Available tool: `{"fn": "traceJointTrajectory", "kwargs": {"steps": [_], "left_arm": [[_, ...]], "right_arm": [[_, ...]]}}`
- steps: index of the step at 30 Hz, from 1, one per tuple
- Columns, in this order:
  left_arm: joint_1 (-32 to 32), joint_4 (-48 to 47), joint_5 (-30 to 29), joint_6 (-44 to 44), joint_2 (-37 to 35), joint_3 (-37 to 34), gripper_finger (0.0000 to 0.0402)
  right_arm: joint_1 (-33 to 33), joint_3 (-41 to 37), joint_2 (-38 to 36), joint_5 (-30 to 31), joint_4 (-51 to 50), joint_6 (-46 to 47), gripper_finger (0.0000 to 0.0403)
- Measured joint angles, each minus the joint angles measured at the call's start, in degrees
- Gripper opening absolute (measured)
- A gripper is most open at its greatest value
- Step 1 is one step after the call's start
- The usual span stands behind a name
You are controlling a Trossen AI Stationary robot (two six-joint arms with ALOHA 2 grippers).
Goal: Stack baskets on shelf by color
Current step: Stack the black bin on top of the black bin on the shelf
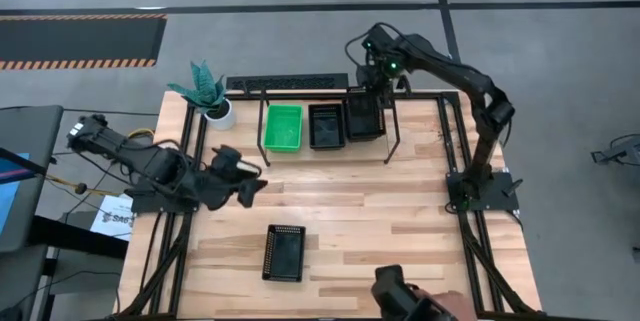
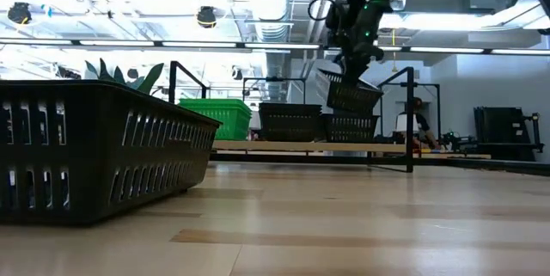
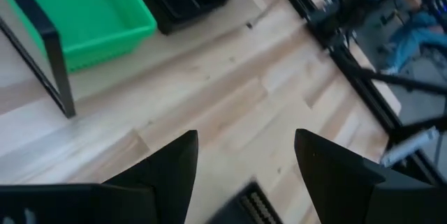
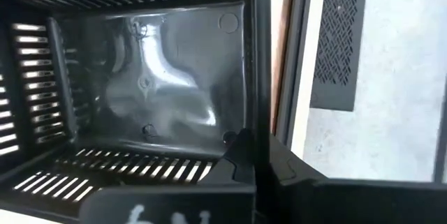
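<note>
Right jaws (image 1: pixel 374 79) clenched on the far rim of a black basket (image 2: pixel 352 95). It hangs tilted from them, low edge just above another black basket (image 2: pixel 348 126) already on the shelf (image 1: pixel 395 139).

Beside that one: a second black stack (image 1: pixel 327 126), then the green basket (image 1: pixel 282 127) at the other end. Colours sorted so far.

How I'd finish this step, as I judge it:
- level the basket before lowering, or its low corner will catch the rim below
- line up all four walls over the one beneath so it nests
- mind the shelf's black post close by my wrist
- let go only once it sits flat

Left jaws (image 1: pixel 243 183) spread, empty, hovering over the bench (image 1: pixel 400 231), well apart from the shelf. One loose black basket (image 1: pixel 284 252) lies on the bench near them.
</note>
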Motion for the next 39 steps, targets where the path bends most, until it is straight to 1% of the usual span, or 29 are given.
{"fn": "traceJointTrajectory", "kwargs": {"steps": [9, 15, 23, 39], "left_arm": [[4.16, 0.27, 0.07, -0.88, -0.08, 0.00, 0.0226], [5.28, 0.35, 0.12, -1.08, -0.08, 0.00, 0.0226], [5.62, 0.32, 0.10, -0.74, -0.07, 0.00, 0.0226], [5.60, 0.32, 0.13, -1.75, -0.06, 0.00, 0.0226]], "right_arm": [[-1.70, 0.17, 4.05, -3.70, -3.08, -1.37, 0.0011], [-1.17, 0.19, 4.34, -5.28, -3.52, -0.94, 0.0012], [0.39, 0.19, 4.34, -5.27, -2.70, -0.07, 0.0012], [-0.98, -0.40, 4.32, -5.18, -2.49, 1.57, 0.0013]]}}
